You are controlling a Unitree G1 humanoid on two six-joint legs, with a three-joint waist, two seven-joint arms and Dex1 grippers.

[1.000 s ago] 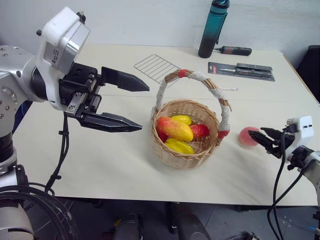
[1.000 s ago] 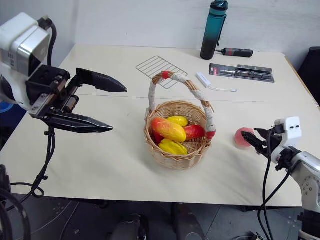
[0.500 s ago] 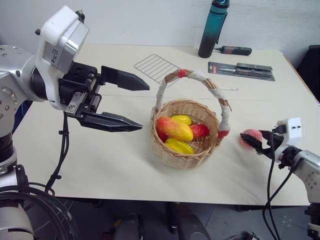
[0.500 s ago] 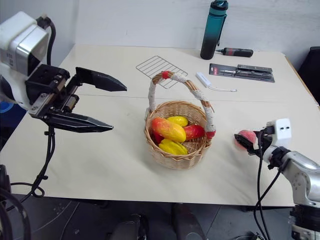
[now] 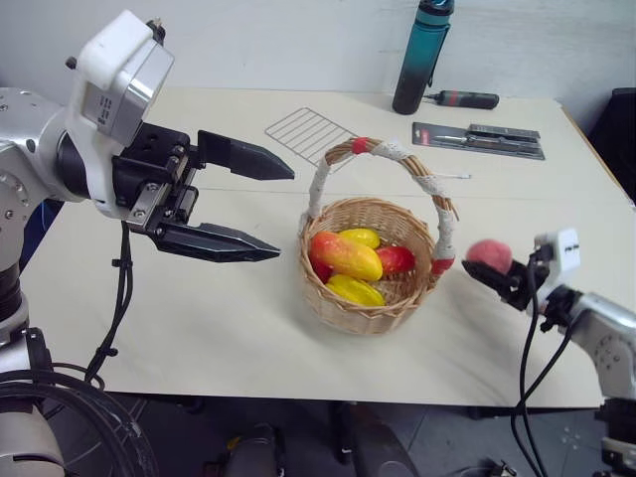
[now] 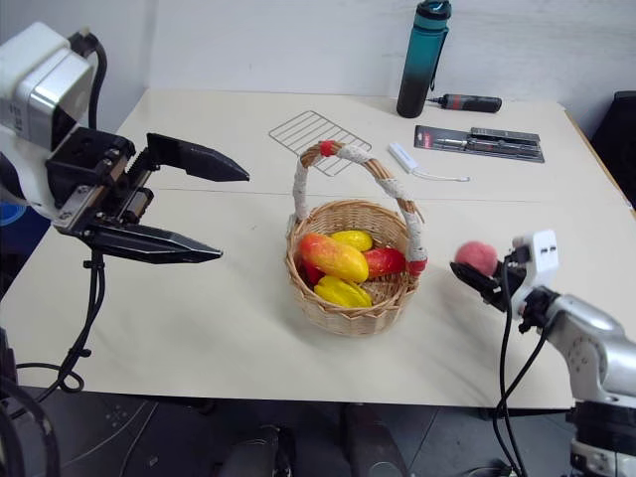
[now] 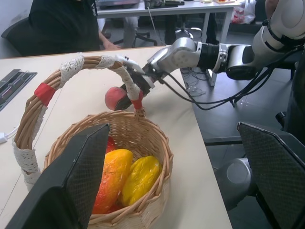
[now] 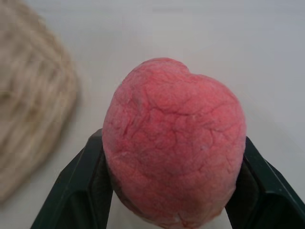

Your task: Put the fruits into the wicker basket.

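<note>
Right wrist view: right gripper is pinching round pink peach; risk — clipping tan wicker basket's lace-wrapped handle, knocking it loose. Left gripper is hovering, fingers spread.

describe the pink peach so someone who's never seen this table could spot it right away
Find the wicker basket mid-table, then look just past its robot's-right side. There the right gripper holds the peach above the tabletop. It is the one round pink fruit outside the basket.
</note>
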